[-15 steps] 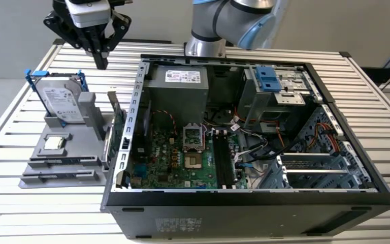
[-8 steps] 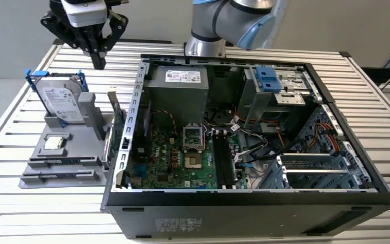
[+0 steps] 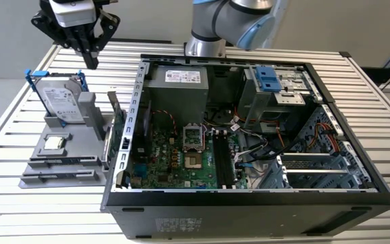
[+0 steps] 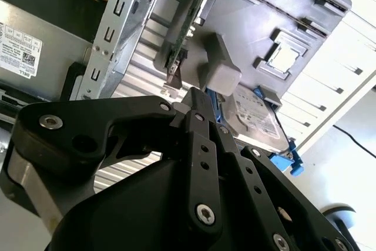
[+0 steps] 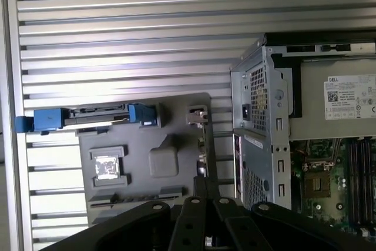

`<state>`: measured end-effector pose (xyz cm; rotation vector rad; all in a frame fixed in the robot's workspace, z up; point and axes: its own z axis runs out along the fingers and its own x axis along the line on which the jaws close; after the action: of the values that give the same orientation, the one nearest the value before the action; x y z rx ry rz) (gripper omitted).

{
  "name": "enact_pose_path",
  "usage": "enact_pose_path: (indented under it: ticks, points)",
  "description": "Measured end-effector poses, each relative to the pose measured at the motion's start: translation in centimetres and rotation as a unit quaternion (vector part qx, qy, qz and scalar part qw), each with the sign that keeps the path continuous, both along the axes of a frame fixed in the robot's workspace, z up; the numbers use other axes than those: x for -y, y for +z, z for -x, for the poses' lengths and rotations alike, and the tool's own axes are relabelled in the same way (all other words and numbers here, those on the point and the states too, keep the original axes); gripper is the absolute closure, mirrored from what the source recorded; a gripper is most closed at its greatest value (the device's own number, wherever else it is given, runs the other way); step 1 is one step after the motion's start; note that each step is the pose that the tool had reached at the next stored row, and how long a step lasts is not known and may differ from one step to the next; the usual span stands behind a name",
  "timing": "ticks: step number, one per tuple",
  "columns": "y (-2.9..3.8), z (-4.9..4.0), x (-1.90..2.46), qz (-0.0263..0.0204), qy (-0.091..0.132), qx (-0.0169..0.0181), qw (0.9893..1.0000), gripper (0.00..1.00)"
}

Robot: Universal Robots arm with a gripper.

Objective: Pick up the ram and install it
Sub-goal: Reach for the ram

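Open computer case (image 3: 249, 218) beside grey fixture (image 3: 79, 152) holding hard drive (image 3: 63, 101).

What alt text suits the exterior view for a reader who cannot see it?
A robot arm's gripper hangs shut above a grey parts holder carrying a hard drive, beside an open computer case with its motherboard exposed, on a slatted table.
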<state>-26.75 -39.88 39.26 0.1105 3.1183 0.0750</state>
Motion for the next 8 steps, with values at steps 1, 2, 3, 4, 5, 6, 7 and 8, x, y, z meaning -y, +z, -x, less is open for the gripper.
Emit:
enact_pose_path:
  ticks: [1,2,3,4,5,6,7,8]
  points:
    - [0.0,0.17,0.0,0.0,0.0,0.0,1.0,1.0]
    - [0.0,0.36,0.0,0.0,0.0,0.0,1.0,1.0]
    - [0.0,0.53,0.0,0.0,0.0,0.0,1.0,1.0]
    - [0.0,0.69,0.0,0.0,0.0,0.0,1.0,1.0]
    - [0.0,0.87,0.0,0.0,0.0,0.0,1.0,1.0]
    - [0.0,1.03,0.0,0.0,0.0,0.0,1.0,1.0]
    - [0.0,1.18,0.0,0.0,0.0,0.0,1.0,1.0]
    - [0.0,1.32,0.0,0.0,0.0,0.0,1.0,1.0]
